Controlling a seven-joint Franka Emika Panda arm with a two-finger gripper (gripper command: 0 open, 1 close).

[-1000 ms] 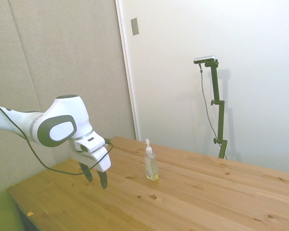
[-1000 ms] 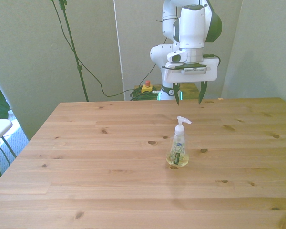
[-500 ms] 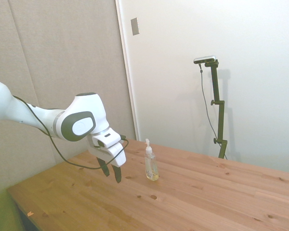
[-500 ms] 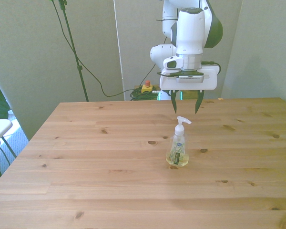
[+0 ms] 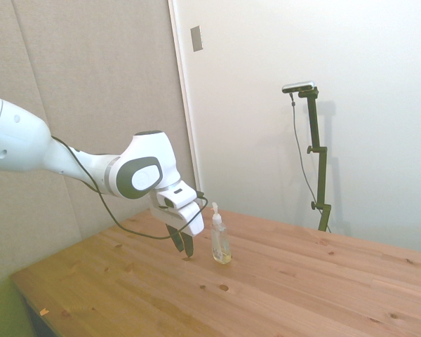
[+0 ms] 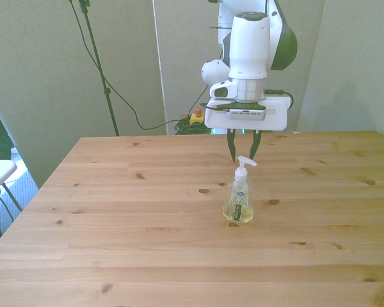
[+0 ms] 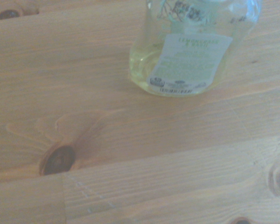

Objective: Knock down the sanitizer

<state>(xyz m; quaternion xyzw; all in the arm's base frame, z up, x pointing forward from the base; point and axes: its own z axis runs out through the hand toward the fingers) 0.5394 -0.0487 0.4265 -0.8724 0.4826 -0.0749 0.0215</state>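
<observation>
Could miss altogether: fingertips of the white two-finger gripper [image 6: 243, 155] hang well below pump height, just behind the small clear plastic pump bottle of yellowish sanitizer [image 6: 239, 197], and, being parted about a pump's width, could, if raised, straddle the thin white pump top [image 6: 244, 164] and slide past it without pushing. Could also shove rather than topple: contact low on the body would probably skate the bottle along the smooth planks of the wooden table [image 6: 147, 243] and leave it standing. Contact off-centre would likely spin or glance it aside. Once tipped, might roll on its rounded side; ample table lies toward the near edge, so a fall to the floor seems unlikely. Liquid fills only the lower part, which keeps the weight low and asks for a firm push high up.

As for the pose: white arm [image 5: 28, 144] reaching in over the far edge, wrist bent so that the dark fingers [image 5: 185, 243] point down at the boards, well clear of the surface. In the side view, fingertips just beside the bottle, no contact visible. Fingers slightly apart, gripping nothing.

Sanitizer upright, a little toward the front view's right of the table's middle, well away from every edge. From the wrist, only its lower body [image 7: 186, 56] with the label, close above a dark knot [image 7: 59, 160].
</observation>
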